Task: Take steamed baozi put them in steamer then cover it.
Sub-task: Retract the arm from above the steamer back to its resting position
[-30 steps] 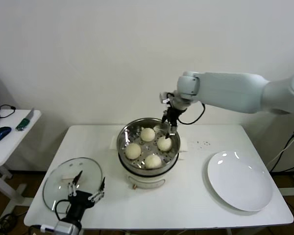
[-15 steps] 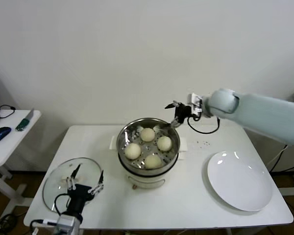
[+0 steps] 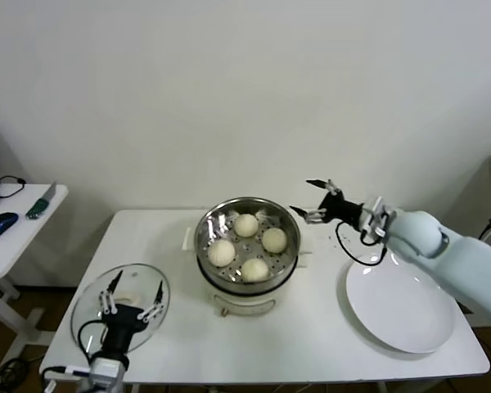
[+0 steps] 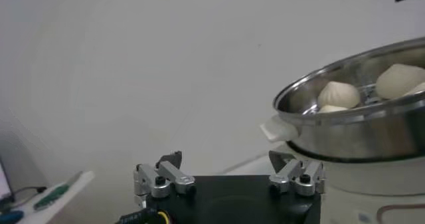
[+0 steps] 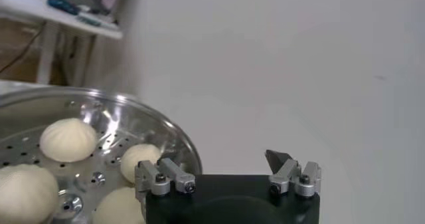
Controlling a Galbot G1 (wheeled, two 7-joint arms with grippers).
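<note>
Left gripper [image 3: 132, 298] sits at the near left edge of the white surface [image 3: 311, 327], fingers spread wide with nothing between them, hovering over the round clear glass cover with metal rim [image 3: 94, 315]. Cover lies flat on the surface, pale rectangular handle [image 3: 124, 300] partly hidden behind the gripper.

Mid-surface: round shiny stainless-steel steamer basket [image 3: 209, 225] on its white electric pot base [image 3: 245, 301], uncovered. Inside are 4 small smooth cream-white steamed baozi: near 1 [image 3: 254, 269], left 1 [image 3: 222, 252], right 1 [image 3: 274, 239], far 1 [image 3: 246, 224]. All 4 rest on the perforated bottom, close together, whether touching cannot be told.

Right of the steamer, flat round white plate [image 3: 401, 303] lies on the surface, well apart from the pot.

Farther back right, right gripper [image 3: 317, 200] hangs in the air just beside the steamer's far right rim, above the surface, fingers spread wide and holding nothing. Right wrist view shows steamer [image 5: 99, 145] and baozi [image 5: 68, 139] below and beside its fingers.

Far left, separate white side table [image 3: 16, 225] carries a dark blue mouse [image 3: 1, 223] and a green-handled tool [image 3: 39, 205].
</note>
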